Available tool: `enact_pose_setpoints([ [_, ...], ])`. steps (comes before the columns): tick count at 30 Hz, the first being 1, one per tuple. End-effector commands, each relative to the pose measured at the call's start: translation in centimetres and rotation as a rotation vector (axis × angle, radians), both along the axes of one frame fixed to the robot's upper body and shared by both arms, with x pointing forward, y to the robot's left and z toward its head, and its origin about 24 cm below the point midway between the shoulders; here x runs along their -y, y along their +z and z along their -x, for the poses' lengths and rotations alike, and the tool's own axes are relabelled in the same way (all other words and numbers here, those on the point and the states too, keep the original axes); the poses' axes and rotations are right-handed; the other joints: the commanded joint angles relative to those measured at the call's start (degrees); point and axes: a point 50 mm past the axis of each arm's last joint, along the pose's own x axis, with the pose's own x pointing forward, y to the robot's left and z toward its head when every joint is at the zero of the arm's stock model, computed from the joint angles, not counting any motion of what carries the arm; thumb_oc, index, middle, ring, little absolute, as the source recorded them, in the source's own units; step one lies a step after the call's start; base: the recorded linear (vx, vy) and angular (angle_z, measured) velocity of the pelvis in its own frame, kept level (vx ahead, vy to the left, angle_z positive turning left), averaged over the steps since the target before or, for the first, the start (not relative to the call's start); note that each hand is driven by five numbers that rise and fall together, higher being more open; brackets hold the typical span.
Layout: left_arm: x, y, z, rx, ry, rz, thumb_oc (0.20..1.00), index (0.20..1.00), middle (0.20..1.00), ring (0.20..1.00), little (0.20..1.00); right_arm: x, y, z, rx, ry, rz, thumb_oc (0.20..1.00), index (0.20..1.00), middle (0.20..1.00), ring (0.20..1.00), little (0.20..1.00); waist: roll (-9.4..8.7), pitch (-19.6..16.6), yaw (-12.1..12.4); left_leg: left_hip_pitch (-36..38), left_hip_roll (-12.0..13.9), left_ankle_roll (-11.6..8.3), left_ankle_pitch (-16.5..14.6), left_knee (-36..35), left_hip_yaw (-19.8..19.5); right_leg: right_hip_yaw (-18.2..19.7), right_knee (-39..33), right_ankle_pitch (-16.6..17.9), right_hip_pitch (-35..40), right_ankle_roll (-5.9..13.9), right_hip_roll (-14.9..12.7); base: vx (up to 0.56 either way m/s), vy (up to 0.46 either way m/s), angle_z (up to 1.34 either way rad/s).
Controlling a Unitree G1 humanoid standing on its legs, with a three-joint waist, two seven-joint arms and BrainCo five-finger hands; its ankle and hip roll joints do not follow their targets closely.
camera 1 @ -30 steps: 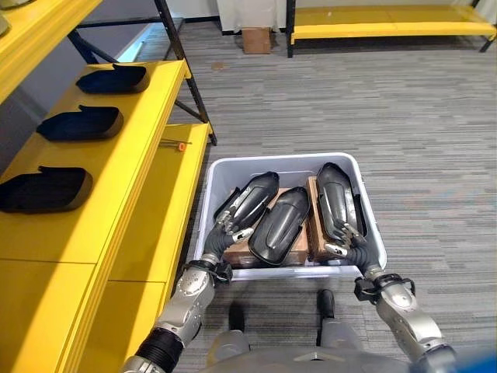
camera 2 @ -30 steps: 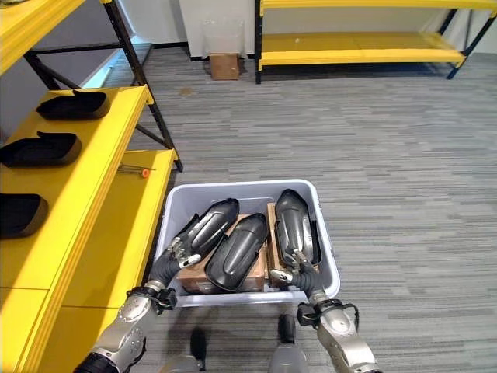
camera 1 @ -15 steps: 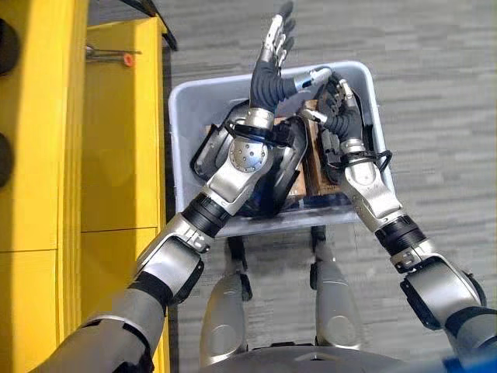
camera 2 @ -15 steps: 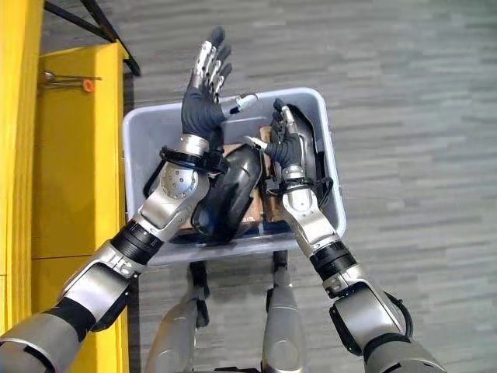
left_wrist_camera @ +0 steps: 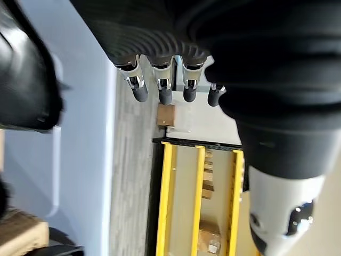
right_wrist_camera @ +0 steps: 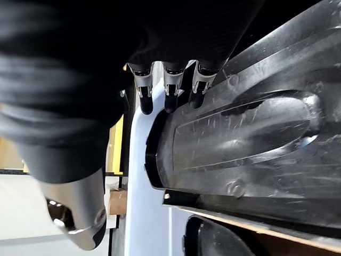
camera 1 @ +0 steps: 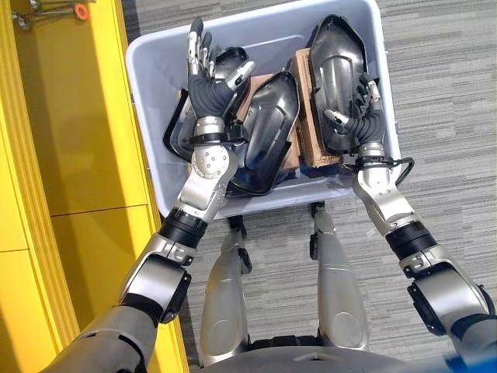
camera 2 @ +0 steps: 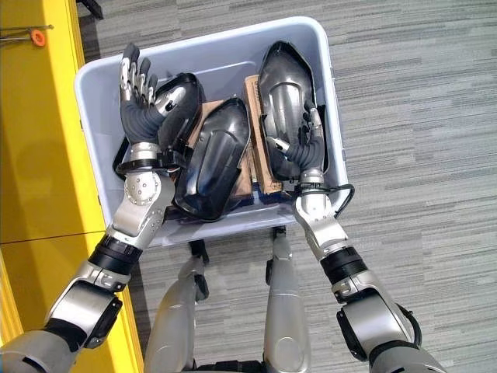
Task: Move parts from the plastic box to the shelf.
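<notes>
three black parts (camera 1: 268, 132) in one plastic box (camera 1: 152, 132).

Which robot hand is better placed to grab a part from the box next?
Right, probably. The right robot hand sits low against the rightmost black part in the plastic box, fingers open. The left robot hand is raised, open, holding nothing.

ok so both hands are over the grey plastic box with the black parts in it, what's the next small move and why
Probably lower the right hand and curl it round the rightmost black moulded part. Its fingers are open just above that part, while the left hand is raised with straight fingers over the grey plastic box, holding nothing.
</notes>
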Motion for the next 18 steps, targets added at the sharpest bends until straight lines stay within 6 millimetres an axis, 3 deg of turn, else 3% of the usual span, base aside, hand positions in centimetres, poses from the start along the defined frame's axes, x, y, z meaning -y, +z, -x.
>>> enact_pose_setpoints([
  [1, -0.2, 2.2, 1.3, 0.152, -0.019, -0.008, 1.000, 1.000, 1.000, 1.000, 1.000, 0.5, 1.6, 0.0, 0.093, -0.015, -0.003, 1.000, 1.000, 1.000, 1.000, 1.000, 0.60, -3.99, 1.47, -4.09, 0.43, -2.09, -0.14, 3.83, -1.86, -0.73, 5.19, -2.32, -1.14, 2.92, -1.44, -0.02, -0.023, 0.06],
  [8, -0.1, 2.4, 1.9, 0.173, -0.059, -0.006, 1.000, 1.000, 1.000, 1.000, 1.000, 1.2, 1.9, -1.5, 0.041, -0.048, 0.020, 1.000, 1.000, 1.000, 1.000, 1.000, 2.00, -2.84, 3.02, -5.87, 0.08, -2.10, 0.42, 3.92, -2.31, -1.21, 6.21, -2.49, -3.06, 2.89, -1.77, 0.00, -0.005, 0.05],
  [18, 0.0, 0.7, 2.0, 0.110, -0.135, -0.022, 1.000, 1.000, 1.000, 1.000, 1.000, 1.7, -0.2, -2.8, -0.116, -0.031, 0.102, 1.000, 1.000, 1.000, 1.000, 1.000, 2.99, -1.94, 4.51, -6.97, -0.64, -1.84, 0.99, 3.84, -3.04, -2.16, 6.59, -2.48, -3.59, 2.74, -2.28, 0.00, 0.001, 0.04],
])
